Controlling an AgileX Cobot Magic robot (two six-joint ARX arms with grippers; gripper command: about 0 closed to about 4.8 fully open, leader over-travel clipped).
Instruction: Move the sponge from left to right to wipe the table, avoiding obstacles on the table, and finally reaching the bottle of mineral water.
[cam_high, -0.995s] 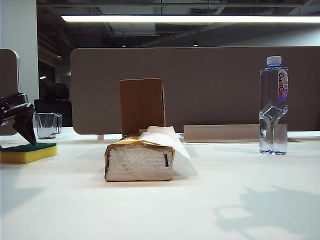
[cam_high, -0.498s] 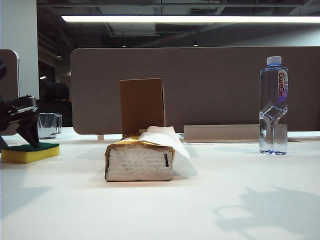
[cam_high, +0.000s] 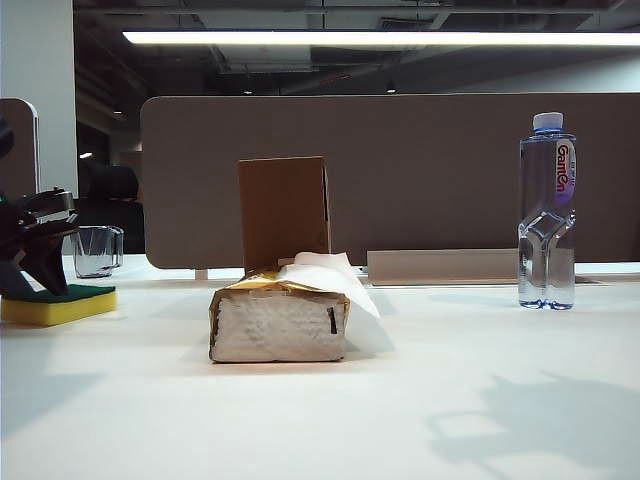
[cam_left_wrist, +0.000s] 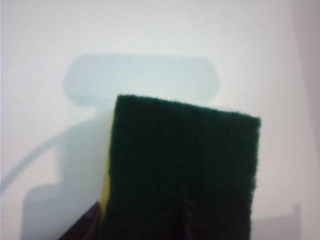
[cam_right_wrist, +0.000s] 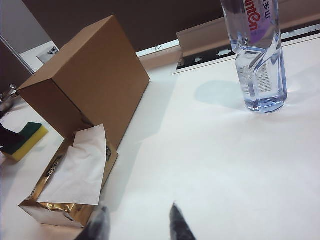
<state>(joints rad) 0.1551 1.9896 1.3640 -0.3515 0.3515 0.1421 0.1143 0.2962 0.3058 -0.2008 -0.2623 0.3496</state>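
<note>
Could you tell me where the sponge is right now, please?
The sponge lies flat at the exterior view's far left, under the left gripper, left of the tissue pack.

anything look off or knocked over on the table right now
Nothing is spilled or toppled. The water bottle and cardboard box stand upright. The only untidy thing is the tissue pack, with a loose sheet hanging out. The left gripper is on the sponge; the right gripper hangs clear, holding nothing.
</note>
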